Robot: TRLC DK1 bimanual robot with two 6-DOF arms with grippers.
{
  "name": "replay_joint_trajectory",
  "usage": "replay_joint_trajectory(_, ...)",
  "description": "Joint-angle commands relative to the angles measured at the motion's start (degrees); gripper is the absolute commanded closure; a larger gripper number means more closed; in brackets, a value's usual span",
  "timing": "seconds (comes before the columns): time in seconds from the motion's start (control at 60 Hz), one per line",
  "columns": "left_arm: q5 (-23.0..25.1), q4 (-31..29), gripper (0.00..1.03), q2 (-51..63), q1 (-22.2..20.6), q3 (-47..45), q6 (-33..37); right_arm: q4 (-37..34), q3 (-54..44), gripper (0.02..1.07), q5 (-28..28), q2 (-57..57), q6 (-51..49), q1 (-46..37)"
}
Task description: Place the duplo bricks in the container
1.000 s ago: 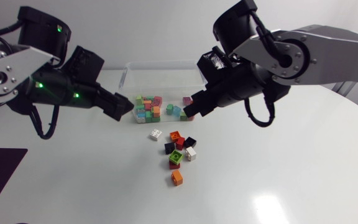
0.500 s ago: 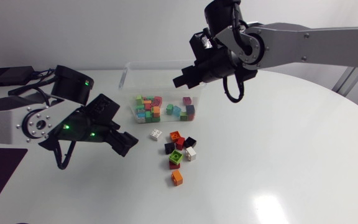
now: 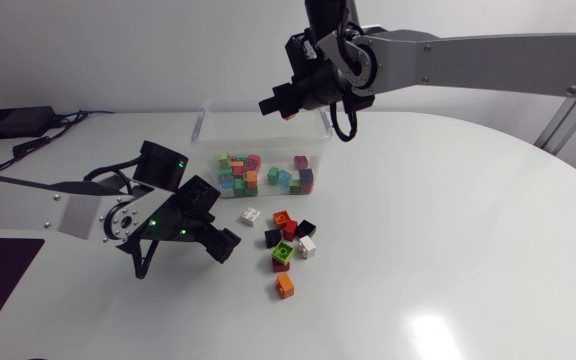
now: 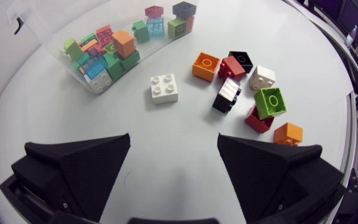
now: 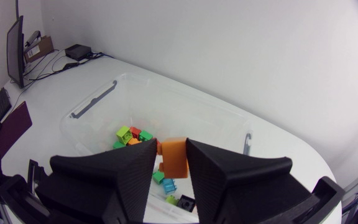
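- A good pile of duplo bricks (image 3: 240, 172) is already sitting inside the clear container (image 3: 204, 125), bunched towards its near wall, so the task is looking roughly two-thirds done
- The right gripper (image 3: 276, 106) is hanging above the container, clenched around a held orange brick (image 5: 174, 160); the right wrist view is showing that brick pinched between both fingers with the open tub directly under it, so this one is only waiting for a release
- Nine bricks, as far as I am counting, are lying loose on the bench (image 3: 448, 250) in front of the container: a white brick (image 4: 165, 87) nearest the tub, then a tight cluster of red, black, white and orange ones around a green brick (image 3: 283, 252), with a lone orange brick (image 3: 285, 286) sitting just beyond them
- The left gripper (image 4: 174, 137) is hovering low over the bench with its fingers spread wide and nothing between them; the white brick is lying just ahead of it and seems the likely next pick
- What is left, by my judgement, is dropping the held brick and clearing the loose ones, which are lying close together and may be needing careful separation
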Motion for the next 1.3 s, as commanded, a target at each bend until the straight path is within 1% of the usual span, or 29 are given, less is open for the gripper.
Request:
replay_joint_trajectory(0.0,0.3,2.5,0.06,2.4,-0.2,-1.6,-1.4,0.7,2.6,0.62,1.3,3.5,-0.2,0.5)
replay_joint_trajectory(0.067,0.3,4.6,0.06,3.0,-0.3,-1.9,-2.1,2.8,3.3,0.59,2.2,4.6,-0.4,0.6)
replay_joint_trajectory(0.133,0.2,6.8,0.06,3.9,-0.5,-1.9,-2.7,2.8,5.4,0.58,2.3,5.5,-0.4,0.7)
replay_joint_trajectory(0.15,0.2,7.2,0.06,4.1,-0.6,-1.9,-2.9,2.7,6.1,0.56,2.4,5.6,-0.4,0.7)
replay_joint_trajectory(0.2,0.0,8.3,0.06,4.8,-0.9,-1.9,-3.5,2.0,6.8,0.42,2.6,5.3,-0.2,0.8)
replay_joint_trajectory(0.267,-0.1,9.9,0.06,5.6,-1.0,-1.7,-3.7,-0.3,6.5,0.18,2.8,3.6,0.9,1.0)
replay_joint_trajectory(0.3,-0.4,10.3,0.06,6.2,-1.1,-1.4,-3.8,-0.9,4.9,0.12,2.8,1.9,1.2,1.0)
replay_joint_trajectory(0.317,-0.4,10.4,0.06,6.4,-1.2,-1.2,-3.8,-0.9,4.1,0.11,2.8,1.2,1.3,1.0)
replay_joint_trajectory(0.417,-1.0,11.9,0.06,7.8,-1.4,-0.4,-4.1,-0.4,-3.2,0.11,2.8,-4.1,1.3,1.1)
replay_joint_trajectory(0.55,-1.3,13.1,0.06,10.8,-1.5,2.4,-6.2,0.2,-13.2,0.09,2.7,-11.0,1.4,0.8)
replay_joint_trajectory(0.717,-1.7,15.6,0.06,15.0,-2.2,5.5,-7.0,2.6,-26.9,0.09,2.7,-20.3,1.4,1.0)
replay_joint_trajectory(0.8,-1.9,16.8,0.08,16.3,-2.0,6.5,-7.4,3.3,-33.1,0.09,2.7,-24.6,1.4,1.6)
replay_joint_trajectory(0.917,-2.0,18.1,0.14,17.2,-1.6,7.7,-7.7,2.9,-39.8,0.09,2.2,-29.6,1.8,2.4)
replay_joint_trajectory(1.017,-2.0,18.8,0.14,18.6,-1.4,8.6,-7.8,2.3,-44.7,0.09,1.5,-32.3,1.8,3.1)
replay_joint_trajectory(1.15,-2.0,19.4,0.24,20.2,-1.4,9.3,-7.7,2.0,-48.9,0.09,0.5,-34.7,1.8,3.4)
replay_joint_trajectory(1.183,-2.0,19.4,0.29,20.9,-1.4,9.5,-7.9,1.7,-49.6,0.09,0.5,-35.0,1.9,3.4)
replay_joint_trajectory(1.2,-2.0,19.4,0.31,20.9,-1.4,9.6,-7.9,1.4,-49.8,0.09,0.5,-35.1,2.0,3.5)
replay_joint_trajectory(1.233,-2.0,19.4,0.39,21.1,-1.4,9.8,-7.9,0.8,-50.3,0.09,0.5,-35.4,2.8,3.5)
replay_joint_trajectory(1.283,-2.0,19.3,0.47,21.2,-1.6,9.8,-7.9,-0.2,-50.7,0.09,0.2,-35.9,3.1,3.7)
